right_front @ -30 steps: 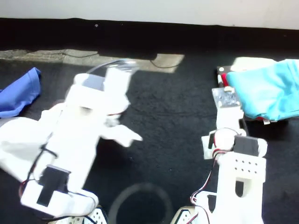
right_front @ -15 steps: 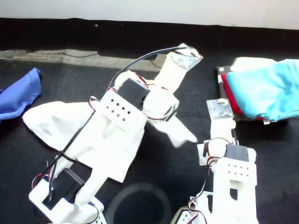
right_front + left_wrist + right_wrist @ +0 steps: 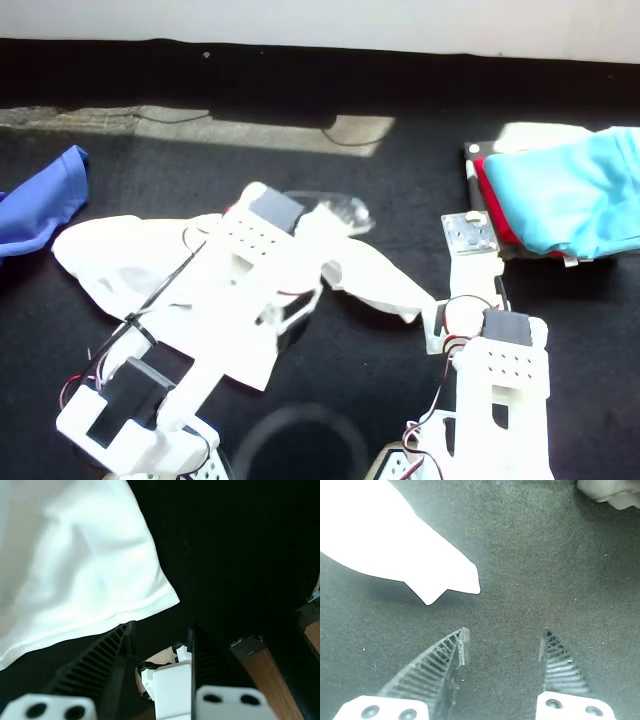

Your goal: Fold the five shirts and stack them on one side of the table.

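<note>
White soft-fabric shirt (image 3: 105,262) sprawls left of the black-covered table's (image 3: 400,180) middle. It looks light and floppy, so best pinched at its hemmed corner. Left gripper (image 3: 160,627) and right gripper (image 3: 505,632) both gape, empty.

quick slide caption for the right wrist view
Right end effector open over the black tabletop, a white shirt corner just ahead of its tips.
</note>
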Robot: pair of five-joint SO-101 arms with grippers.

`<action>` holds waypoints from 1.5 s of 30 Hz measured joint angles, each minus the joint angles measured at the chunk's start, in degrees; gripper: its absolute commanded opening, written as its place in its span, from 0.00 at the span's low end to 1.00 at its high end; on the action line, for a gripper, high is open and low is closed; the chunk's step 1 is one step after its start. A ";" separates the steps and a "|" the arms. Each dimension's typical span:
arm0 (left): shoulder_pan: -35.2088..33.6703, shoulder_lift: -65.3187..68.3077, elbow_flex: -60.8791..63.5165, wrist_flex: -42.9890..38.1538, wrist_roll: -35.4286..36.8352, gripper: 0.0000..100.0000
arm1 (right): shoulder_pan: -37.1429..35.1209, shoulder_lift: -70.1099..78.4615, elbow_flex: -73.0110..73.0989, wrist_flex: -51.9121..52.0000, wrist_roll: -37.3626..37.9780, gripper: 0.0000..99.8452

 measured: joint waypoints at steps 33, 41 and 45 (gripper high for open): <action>-0.70 -0.26 28.13 -29.98 6.07 0.17 | 0.00 0.00 0.00 0.00 0.00 0.22; -5.63 -0.70 28.48 -30.42 3.60 0.01 | 0.00 0.00 0.00 0.00 0.00 0.22; -10.02 -0.70 27.34 -29.27 3.43 0.01 | 0.00 0.00 0.00 0.00 0.00 0.22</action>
